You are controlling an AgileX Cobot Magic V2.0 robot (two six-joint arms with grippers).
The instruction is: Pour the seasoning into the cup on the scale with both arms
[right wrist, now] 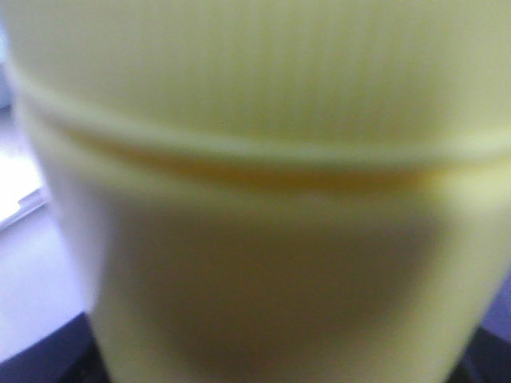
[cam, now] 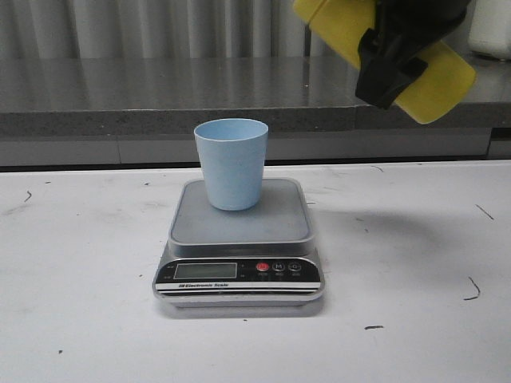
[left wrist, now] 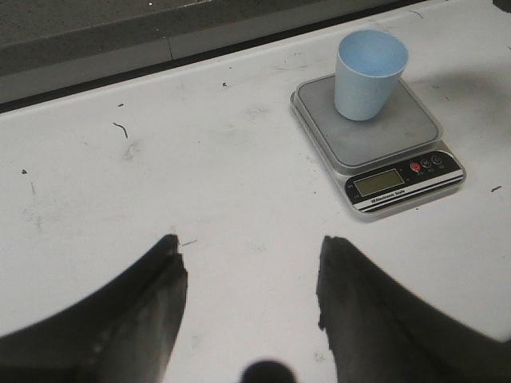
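Note:
The pale blue cup (cam: 231, 163) stands upright on the grey platform of the silver scale (cam: 239, 231) in the middle of the table. It also shows in the left wrist view (left wrist: 369, 73), on the scale (left wrist: 375, 136). My right gripper (cam: 395, 68) is shut on the yellow seasoning bottle (cam: 435, 80) and holds it tilted high above the table, to the right of the cup. The bottle's nozzle is out of view. The bottle fills the right wrist view (right wrist: 255, 191). My left gripper (left wrist: 251, 267) is open and empty above bare table, left of the scale.
A grey counter ledge (cam: 160, 96) runs behind the white table (cam: 80, 279). A white object (cam: 491, 28) stands at the back right on the ledge. Small dark marks dot the table top.

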